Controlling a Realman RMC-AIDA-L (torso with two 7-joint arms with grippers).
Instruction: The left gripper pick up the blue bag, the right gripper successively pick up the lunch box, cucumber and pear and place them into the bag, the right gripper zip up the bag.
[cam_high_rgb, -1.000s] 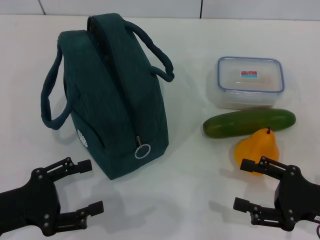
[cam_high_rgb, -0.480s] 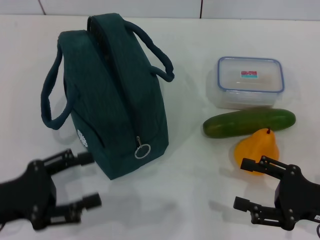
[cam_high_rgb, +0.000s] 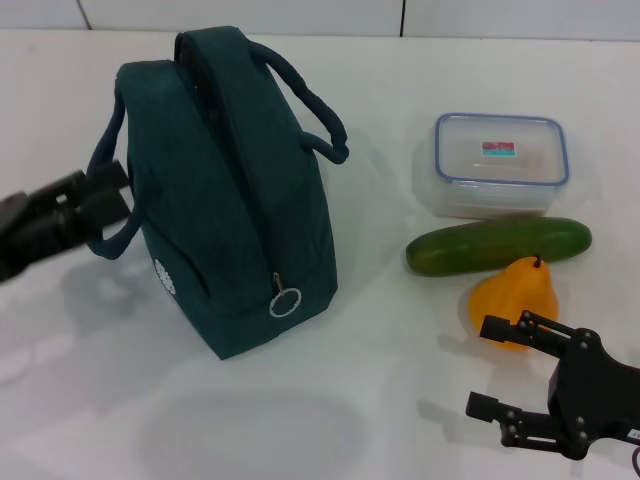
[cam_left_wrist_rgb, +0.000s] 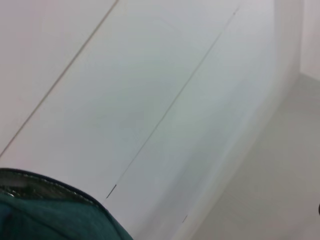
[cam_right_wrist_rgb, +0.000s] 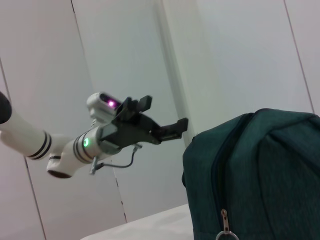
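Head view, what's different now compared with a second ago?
The left gripper, a black two-fingered claw, has risen from the table's near edge and swung toward the dark teal-blue fabric bag, now beside its left looped handle; it holds nothing yet. The right gripper stayed low and open near the orange-yellow pear. Bag, green cucumber and clear blue-rimmed lunch box are unmoved.

Bare table (cam_high_rgb: 380, 330) between bag (cam_high_rgb: 235, 200) and the lunch box (cam_high_rgb: 501, 163) / cucumber (cam_high_rgb: 498, 246) / pear (cam_high_rgb: 514, 299) cluster gives a clear lane, but the pear sits just beside the right gripper (cam_high_rgb: 503, 368), cucumber touching it, box close behind.
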